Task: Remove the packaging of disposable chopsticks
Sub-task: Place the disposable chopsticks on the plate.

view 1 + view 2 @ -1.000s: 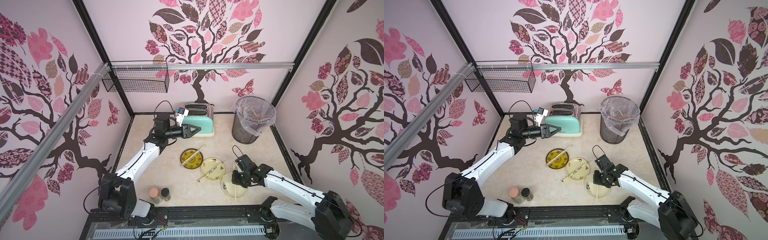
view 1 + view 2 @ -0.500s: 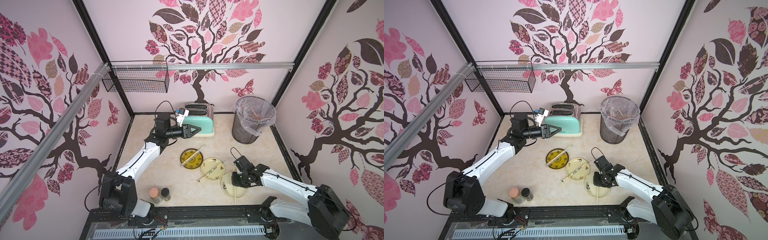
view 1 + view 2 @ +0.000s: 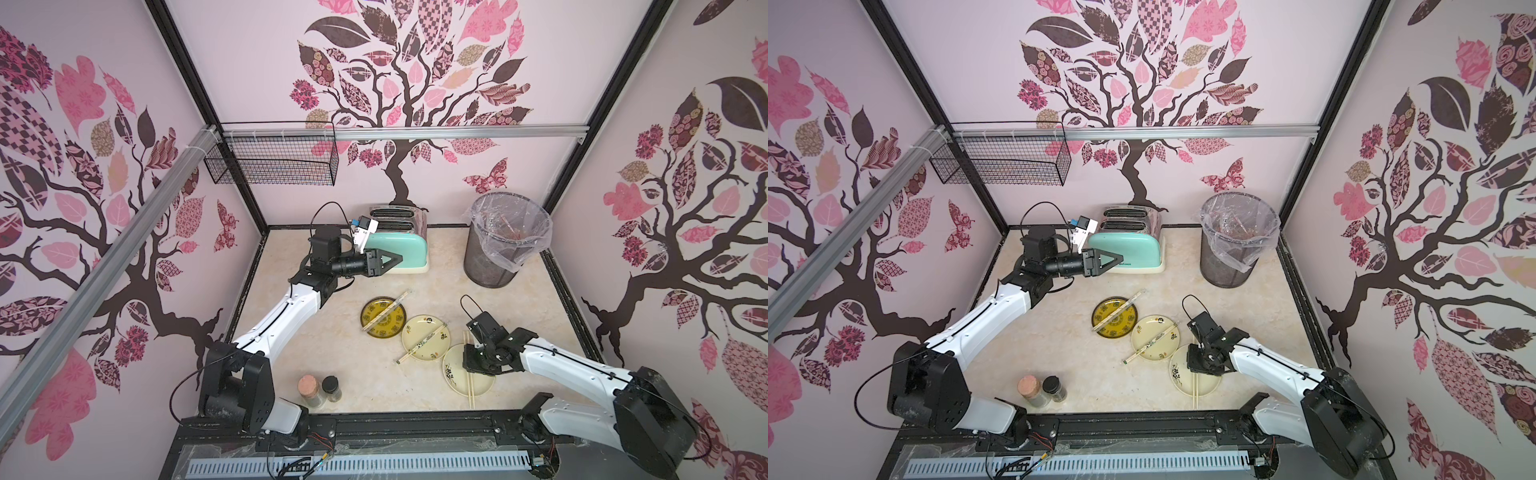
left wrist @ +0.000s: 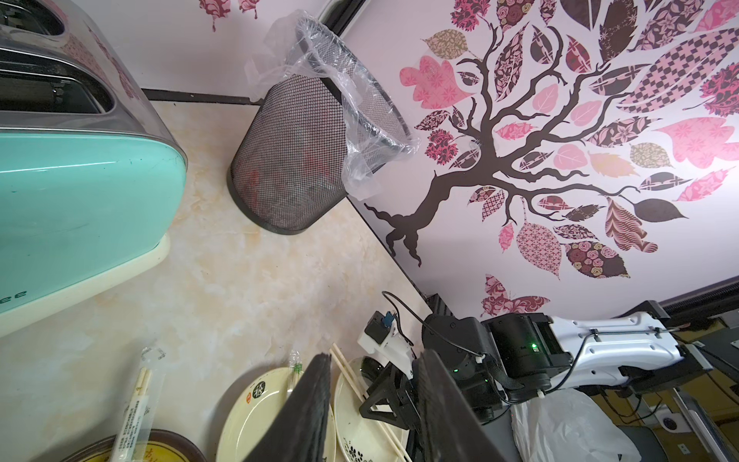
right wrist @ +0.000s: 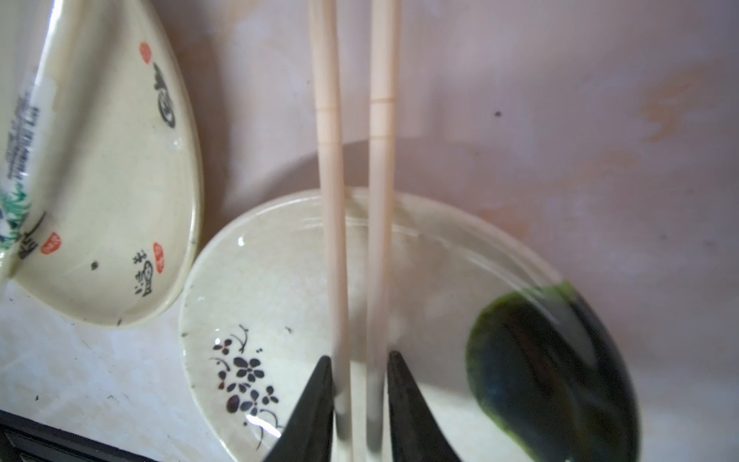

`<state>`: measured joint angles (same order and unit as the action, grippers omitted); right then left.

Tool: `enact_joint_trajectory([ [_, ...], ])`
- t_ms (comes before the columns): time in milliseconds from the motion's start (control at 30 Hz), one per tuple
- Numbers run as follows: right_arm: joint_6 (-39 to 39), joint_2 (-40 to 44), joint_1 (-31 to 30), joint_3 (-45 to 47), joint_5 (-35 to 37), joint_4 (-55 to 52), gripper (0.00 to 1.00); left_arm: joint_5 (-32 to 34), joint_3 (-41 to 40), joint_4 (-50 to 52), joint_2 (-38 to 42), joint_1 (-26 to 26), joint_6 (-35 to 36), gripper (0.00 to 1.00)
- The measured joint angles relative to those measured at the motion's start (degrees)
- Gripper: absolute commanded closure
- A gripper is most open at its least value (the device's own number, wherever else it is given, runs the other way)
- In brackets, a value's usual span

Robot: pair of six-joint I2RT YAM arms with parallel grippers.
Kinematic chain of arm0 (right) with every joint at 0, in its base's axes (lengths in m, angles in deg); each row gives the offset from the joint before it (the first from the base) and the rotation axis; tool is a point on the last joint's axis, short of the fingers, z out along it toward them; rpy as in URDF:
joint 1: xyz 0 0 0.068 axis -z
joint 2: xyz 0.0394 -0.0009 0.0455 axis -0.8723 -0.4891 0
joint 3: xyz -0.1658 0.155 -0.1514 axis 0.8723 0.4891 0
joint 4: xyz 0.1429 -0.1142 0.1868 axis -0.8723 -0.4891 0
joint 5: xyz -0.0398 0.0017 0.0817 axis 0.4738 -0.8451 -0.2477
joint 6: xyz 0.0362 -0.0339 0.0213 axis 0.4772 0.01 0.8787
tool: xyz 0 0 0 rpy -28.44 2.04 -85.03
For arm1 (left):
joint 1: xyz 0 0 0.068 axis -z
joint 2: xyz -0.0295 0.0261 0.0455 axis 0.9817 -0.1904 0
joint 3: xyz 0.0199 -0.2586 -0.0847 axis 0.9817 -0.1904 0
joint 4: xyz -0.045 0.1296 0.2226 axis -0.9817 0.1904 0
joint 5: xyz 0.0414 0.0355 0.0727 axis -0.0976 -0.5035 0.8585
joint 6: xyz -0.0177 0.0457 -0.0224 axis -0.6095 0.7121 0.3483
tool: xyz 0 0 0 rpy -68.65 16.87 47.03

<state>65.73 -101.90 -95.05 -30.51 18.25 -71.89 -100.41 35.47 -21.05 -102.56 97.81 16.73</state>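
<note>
The disposable chopsticks [image 5: 332, 200] nearest the robot, a pair of thin pale wooden sticks, lie bare with no sleeve on them. They rest across a round cream plate with a dark flower print [image 5: 280, 280].

The right gripper [image 5: 360, 360] sits slightly lower over that plate than a second ago. Its black jaws now stand apart, one on each side of the two sticks. The sticks keep a gap between them, so they do not look squeezed. I judge this a release: the stripped pair is being set down, and about a third of the job seems done.

Two more pairs are still in their packaging, long clear printed plastic sleeves. One [image 3: 386, 311] lies across the dark yellow plate [image 3: 388, 330], the other [image 3: 420, 344] across the middle cream plate [image 3: 415, 330].

The left gripper [image 3: 397, 260] has not moved. It hangs in the air before the mint-green toaster [image 3: 405, 245], jaws partly apart and empty.

The black mesh bin with a clear liner [image 3: 486, 266] stands well apart at the back. Its contents are too blurred to name.
</note>
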Motion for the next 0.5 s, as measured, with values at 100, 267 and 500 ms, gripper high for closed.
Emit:
enact_joint_trajectory([
  [100,-0.2,0.1,0.0,0.0,0.2,-0.3,0.66,0.0,0.0,0.0,-0.2,0.0,0.0,0.61],
  [267,-0.3,1.5,0.0,-0.1,1.2,-1.2,0.63,0.0,0.0,0.0,-0.3,0.0,0.0,0.60],
  [500,-0.5,1.8,0.0,-0.2,2.1,-1.9,0.63,0.0,0.0,0.0,-0.3,0.0,0.0,0.60],
])
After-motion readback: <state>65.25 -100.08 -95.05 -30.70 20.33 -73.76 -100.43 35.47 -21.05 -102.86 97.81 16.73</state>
